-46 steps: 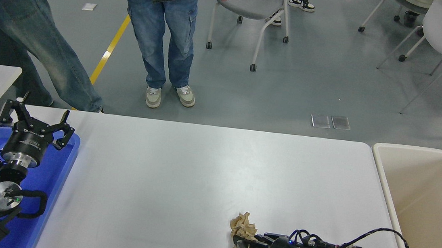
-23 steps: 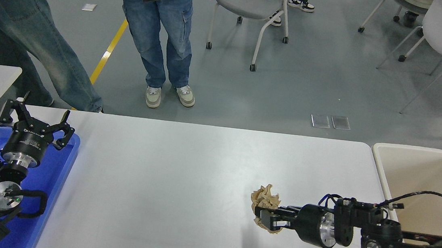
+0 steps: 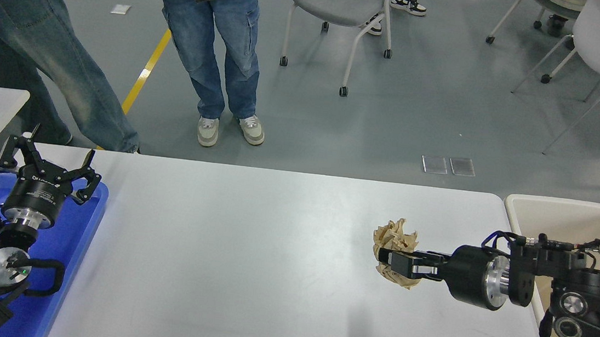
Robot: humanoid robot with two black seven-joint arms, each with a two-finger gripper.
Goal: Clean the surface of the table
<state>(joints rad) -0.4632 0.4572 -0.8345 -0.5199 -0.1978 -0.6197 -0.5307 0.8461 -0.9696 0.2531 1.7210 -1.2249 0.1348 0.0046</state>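
Table surface (image 3: 248, 251): wide white-grey top with rounded corners, filling the lower half of the head view. Bare across its middle and along the far edge.

Beige tub (image 3: 596, 235): open bin standing just past the table's right edge, beside the far right corner. Judged to be where the rubbish is meant to go.

Blue tray (image 3: 82, 224): lies along the left edge, near the far left corner.

Right arm: enters over the tub from the right, reaching leftward across the right edge, roughly parallel to the far edge.

Left gripper (image 3: 47, 166): parked over the blue tray, fingers spread wide, holding nothing.

Right gripper (image 3: 398, 260): fingers pressed onto a crumpled paper ball, wrist tilted downward.

Crumpled paper ball (image 3: 394, 243): tan wad, pinched at the gripper's tip over the right part of the table, between the centre and the right edge. Its shadow falls well nearer the front edge, so it is judged to be lifted clear of the surface.

Governing relation: the tub lies to the ball's right, behind the gripper along the arm's own line. The right arm is much the nearer. The carry should run rightward over the right edge, with release only once the ball is past the tub's near rim.
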